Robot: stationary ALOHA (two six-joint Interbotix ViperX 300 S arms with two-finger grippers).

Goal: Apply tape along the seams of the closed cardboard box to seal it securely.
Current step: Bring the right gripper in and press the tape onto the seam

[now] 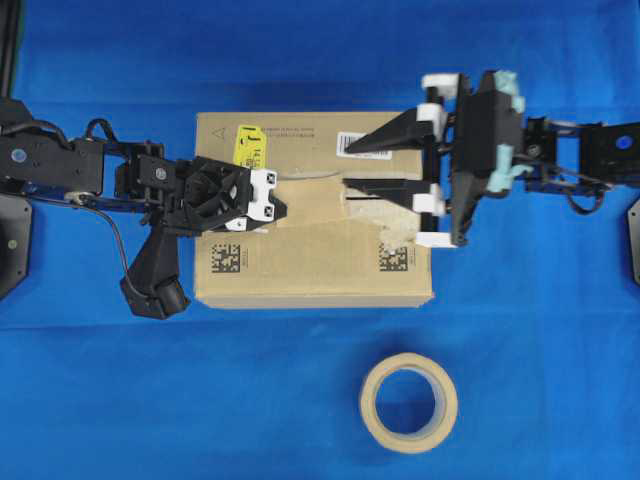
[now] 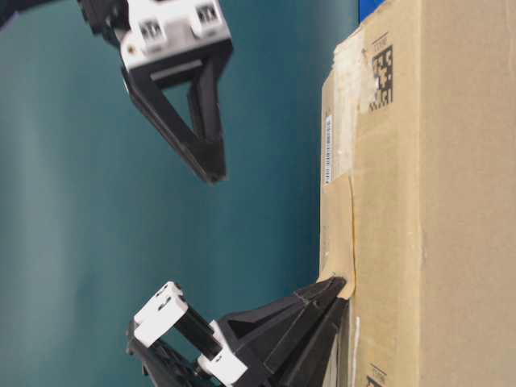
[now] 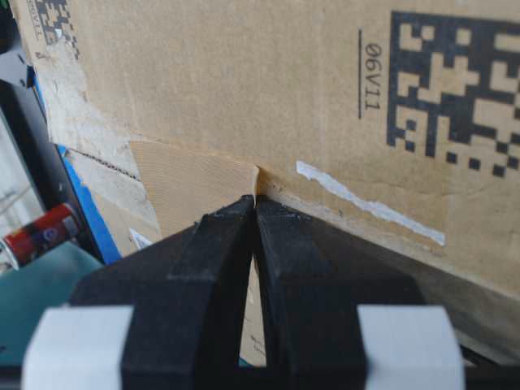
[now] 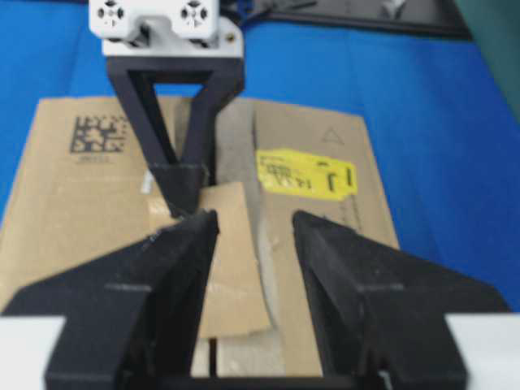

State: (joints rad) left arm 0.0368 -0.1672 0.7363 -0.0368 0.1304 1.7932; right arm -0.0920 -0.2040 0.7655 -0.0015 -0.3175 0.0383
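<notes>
One strip of the tape (image 1: 325, 232) is laid on the cardboard box (image 1: 310, 275), its left end pinched by the closed left claw (image 1: 283, 212). The seams (image 1: 310, 176) are only partly covered, it seems. The right claw (image 1: 350, 167) is held open above, gripping nothing. Pressing down is judged left.

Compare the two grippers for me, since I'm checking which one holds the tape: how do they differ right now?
The left gripper is shut, its fingers pinching the edge of the tape; the right gripper is open and holds nothing. The left gripper's tips sit by the seam near the box's middle; the right gripper hovers above the box's other end, one finger on each side of the seam. Both have black fingers and point towards each other.
</notes>
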